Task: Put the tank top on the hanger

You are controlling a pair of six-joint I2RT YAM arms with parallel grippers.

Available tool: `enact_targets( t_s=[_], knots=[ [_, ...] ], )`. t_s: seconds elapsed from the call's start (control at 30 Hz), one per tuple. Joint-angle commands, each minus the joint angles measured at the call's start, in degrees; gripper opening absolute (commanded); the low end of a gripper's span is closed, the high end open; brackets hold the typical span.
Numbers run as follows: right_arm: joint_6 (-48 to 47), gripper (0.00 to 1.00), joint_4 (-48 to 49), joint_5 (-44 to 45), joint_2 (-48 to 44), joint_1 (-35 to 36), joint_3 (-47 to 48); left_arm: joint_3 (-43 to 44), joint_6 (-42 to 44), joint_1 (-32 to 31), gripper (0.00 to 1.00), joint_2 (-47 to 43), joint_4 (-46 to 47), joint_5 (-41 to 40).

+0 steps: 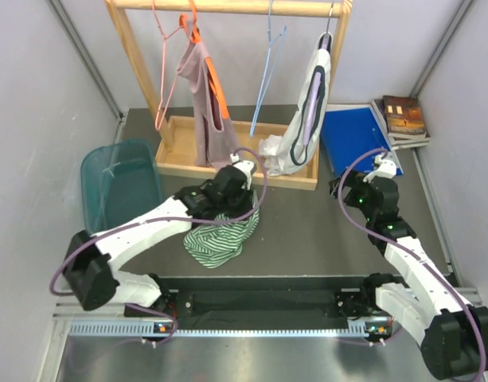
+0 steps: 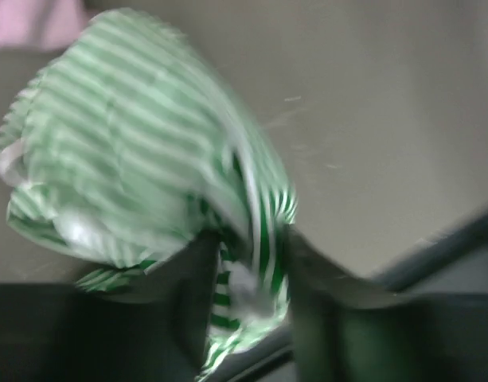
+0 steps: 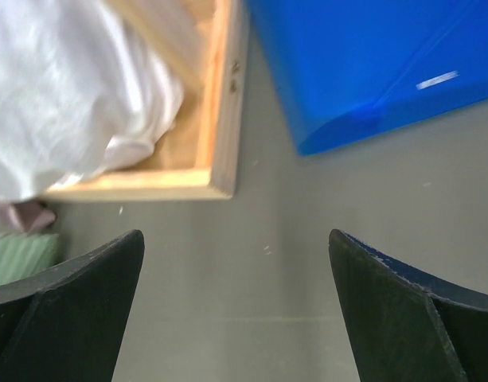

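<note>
green-striped tank top [image 1: 221, 236]: one; blue hanger [image 1: 267, 76]: one; hanging tops [image 1: 205, 103]: two

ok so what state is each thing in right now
left gripper, nearly closed, striped fabric between its fingers, grip unclear
right gripper, open, empty
tank top, crumpled on the table
hanger, hanging on the rail, bare
mauve top, hung on the orange hanger
white top, hung on the rail

A wooden rack [image 1: 180, 163] holds a mauve top [image 1: 205, 111] and a white top [image 1: 307, 119], with a teal bin [image 1: 96, 171] at left and a blue folder [image 1: 351, 135] and books [image 1: 404, 115] at right
</note>
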Motion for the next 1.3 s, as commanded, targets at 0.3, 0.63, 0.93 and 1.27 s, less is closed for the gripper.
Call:
enact_targets(
  t_s=[0.3, 0.63, 0.93, 1.27],
  knots=[
    [2.6, 0.98, 6.7, 3.3, -0.6, 14.9, -4.8, -15.1, -4.6, -1.4, 0.97, -20.2, 3.2, -23.6],
    [6.2, 0.92, 20.2, 8.5, 8.5, 35.2, -4.7, -24.5, -19.2, -1.4, 0.83, -19.5, 8.4, -18.0],
    [9.4, 0.76, 32.7, 4.2, 26.2, 40.4, 0.9, -31.8, -24.9, -1.3, 0.73, -16.2, 11.6, -20.2],
    [9.8, 0.64, 39.3, -4.3, 38.5, 40.9, 5.2, -37.5, -17.4, -0.9, 0.72, -15.7, 28.4, -30.5]
  ],
)
